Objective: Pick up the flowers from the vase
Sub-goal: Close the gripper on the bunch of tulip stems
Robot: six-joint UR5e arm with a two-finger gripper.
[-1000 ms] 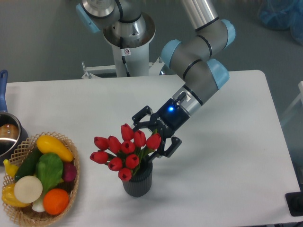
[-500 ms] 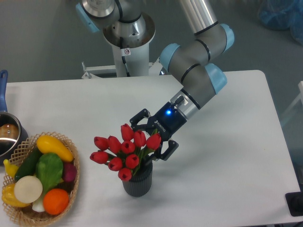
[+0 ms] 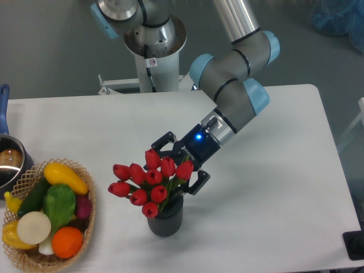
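The flowers [image 3: 149, 181], a bunch of red tulip buds with green stems, stand in the dark grey ribbed vase [image 3: 165, 219] near the table's front. My gripper [image 3: 174, 166] comes in from the right at the level of the buds. Its jaws are open, one finger behind the bunch near the top bud and the other [image 3: 198, 183] in front at the right side, next to the stems. The rightmost buds sit between the fingers. I cannot tell whether the pads touch them.
A wicker basket [image 3: 85, 224] of colourful vegetables sits at the front left. A steel pot [image 3: 8, 162] with a blue handle is at the left edge. The arm's base [image 3: 153, 45] stands behind the table's far side.
The gripper has slid left and slightly down toward the bunch, its open fingers now reaching further around the right-hand buds. Flowers and vase have not moved.
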